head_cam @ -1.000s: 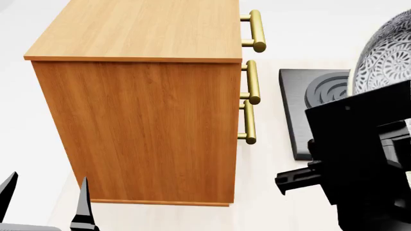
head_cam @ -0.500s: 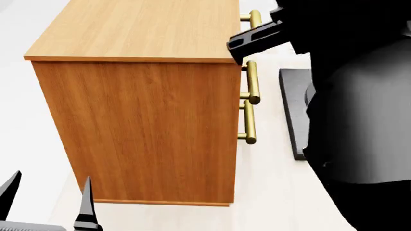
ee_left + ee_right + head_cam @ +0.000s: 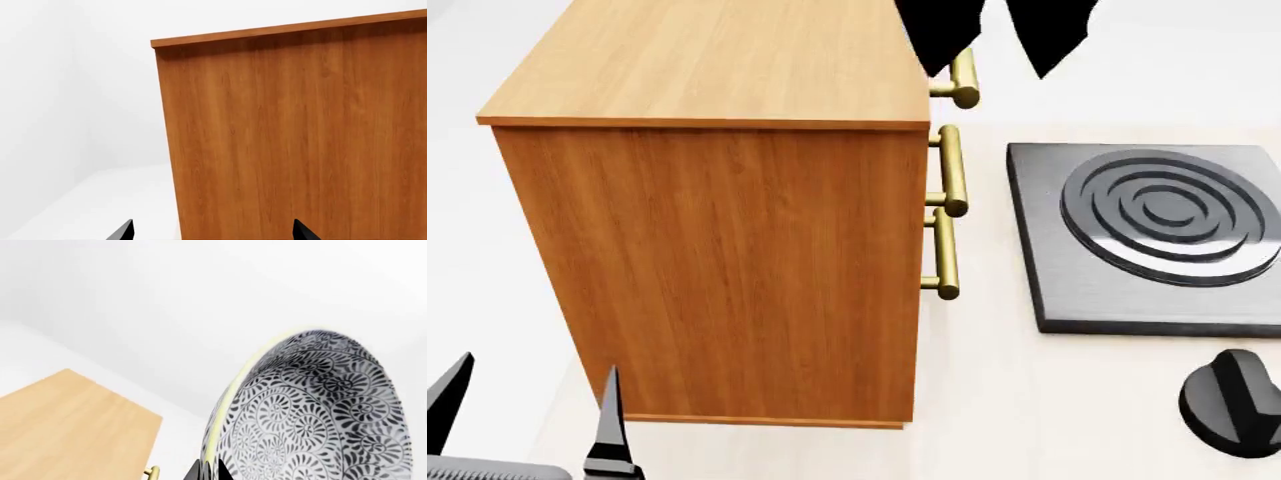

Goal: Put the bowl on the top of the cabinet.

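Note:
The bowl (image 3: 313, 410), white with a dark floral pattern, fills the right wrist view, lifted and tipped on edge. My right gripper (image 3: 210, 471) is shut on its rim, one finger on each side of the wall. Below and beside it lies the lighter top of the cabinet (image 3: 67, 425). In the head view the orange-brown cabinet (image 3: 721, 270) stands at left with its brass handles (image 3: 950, 170) facing right. The bowl is out of that view; only part of my right arm (image 3: 988, 30) shows above the cabinet's right edge. My left gripper (image 3: 527, 425) hangs open low beside the cabinet's side (image 3: 293, 140).
A black square burner plate (image 3: 1154, 235) with raised rings lies on the pale counter right of the cabinet. A black knob (image 3: 1234, 400) sits near the front right corner. White walls surround the scene.
My right arm has risen with the bowl from in front of the burner plate to the head view's top edge, uncovering the plate and knob. The left gripper has barely moved.

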Motion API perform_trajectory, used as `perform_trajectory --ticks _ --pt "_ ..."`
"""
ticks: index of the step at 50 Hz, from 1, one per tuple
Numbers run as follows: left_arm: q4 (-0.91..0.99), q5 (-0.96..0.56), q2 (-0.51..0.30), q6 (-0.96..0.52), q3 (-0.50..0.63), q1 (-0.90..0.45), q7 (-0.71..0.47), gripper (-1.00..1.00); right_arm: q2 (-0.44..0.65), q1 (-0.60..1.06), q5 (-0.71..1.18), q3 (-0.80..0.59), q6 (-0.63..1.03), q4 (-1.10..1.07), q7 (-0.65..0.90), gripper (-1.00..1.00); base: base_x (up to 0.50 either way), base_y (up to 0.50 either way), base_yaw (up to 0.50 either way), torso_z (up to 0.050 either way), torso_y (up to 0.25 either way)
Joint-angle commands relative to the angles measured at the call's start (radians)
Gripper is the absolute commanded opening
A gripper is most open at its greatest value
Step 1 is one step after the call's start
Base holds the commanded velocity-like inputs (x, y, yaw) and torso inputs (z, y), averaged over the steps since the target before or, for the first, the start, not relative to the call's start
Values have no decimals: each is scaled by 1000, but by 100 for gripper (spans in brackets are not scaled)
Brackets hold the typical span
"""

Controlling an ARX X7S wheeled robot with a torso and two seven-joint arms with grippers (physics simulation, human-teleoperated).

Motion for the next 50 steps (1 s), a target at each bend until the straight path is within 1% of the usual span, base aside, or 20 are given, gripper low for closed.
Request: perform_trajectory --ticks 1,5,14,23,27,38,50 --pt "5 -6 -5 -6 -2 -1 -2 100 -62 102 -153 -70 40 98 -187 -100 0 0 0 0 0" --pt "7 -7 -4 -13 0 -6 -3 100 -49 87 -241 -100 30 83 -274 -100 0 0 0 0 0" --pt "1 -4 -6 -8 3 -4 -5 100 -26 37 -347 -158 -12 49 -364 -100 0 0 0 0 1" --pt "-16 -7 -7 5 2 -3 -3 100 -35 -48 -456 -230 -83 47 -437 -100 0 0 0 0 0" --pt "-24 -9 -7 10 0 -2 -3 100 -45 -66 -467 -242 -96 42 -441 -100 0 0 0 0 0" --pt "-22 -10 -10 14 1 2 -6 100 -67 -124 -434 -254 -107 -7 -393 -100 0 0 0 0 1" --pt "-26 -11 -10 15 5 -2 -7 100 -64 -162 -453 -282 -130 -40 -425 -100 0 0 0 0 1"
